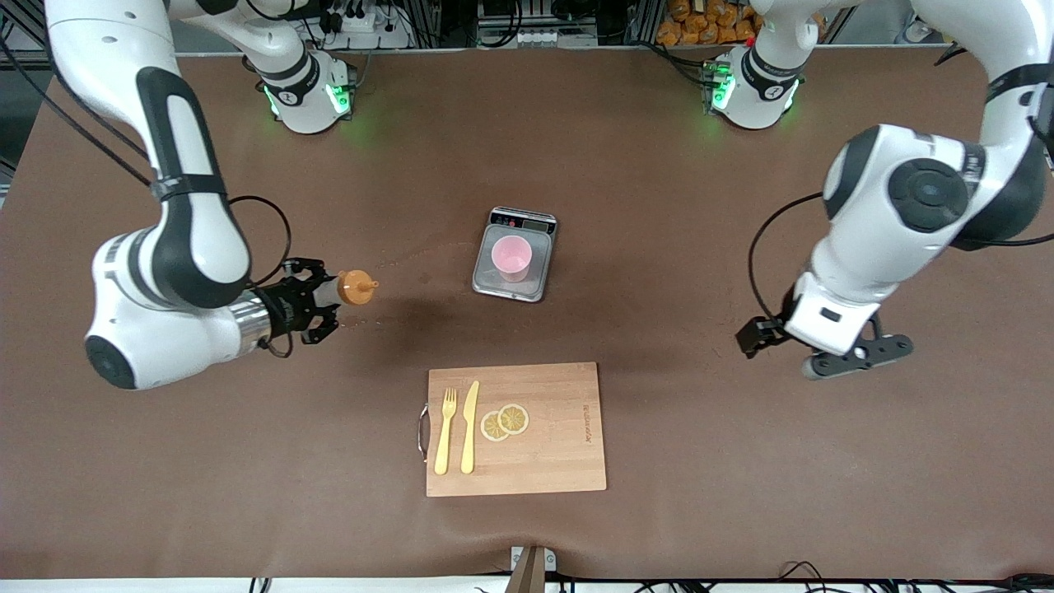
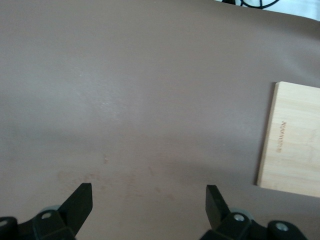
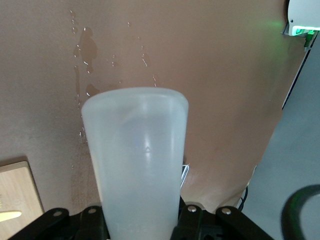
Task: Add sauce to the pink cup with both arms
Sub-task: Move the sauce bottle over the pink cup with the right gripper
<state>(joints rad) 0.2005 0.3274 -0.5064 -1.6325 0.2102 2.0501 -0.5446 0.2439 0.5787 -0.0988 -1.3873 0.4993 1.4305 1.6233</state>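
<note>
**Orange-capped bottle held level, short of the cup**

Translucent plastic is clamped between the closed fingers of the right gripper point(image 1: 317, 309): the sauce bottle point(image 1: 350, 288) is held on its side above bare table, toward the right arm's end, its orange nozzle aimed at the pink cup point(image 1: 511, 257). In the right wrist view the bottle point(image 3: 137, 165) is seen lengthwise, with wet spatters on the brown table point(image 3: 220, 75) under it.

The step in hand is judged to be the carry toward the cup; no pouring is possible here, since the nozzle is well apart from the rim. What is called for next is a move across until the nozzle is over the cup, then a downward tilt and a squeeze.

The cup is set upright on a grey scale point(image 1: 515, 254). Nearer the camera lies a wooden board point(image 1: 560, 445).

The left gripper point(image 1: 856, 356) is held wide open and empty over the table at the left arm's end, moving.
</note>
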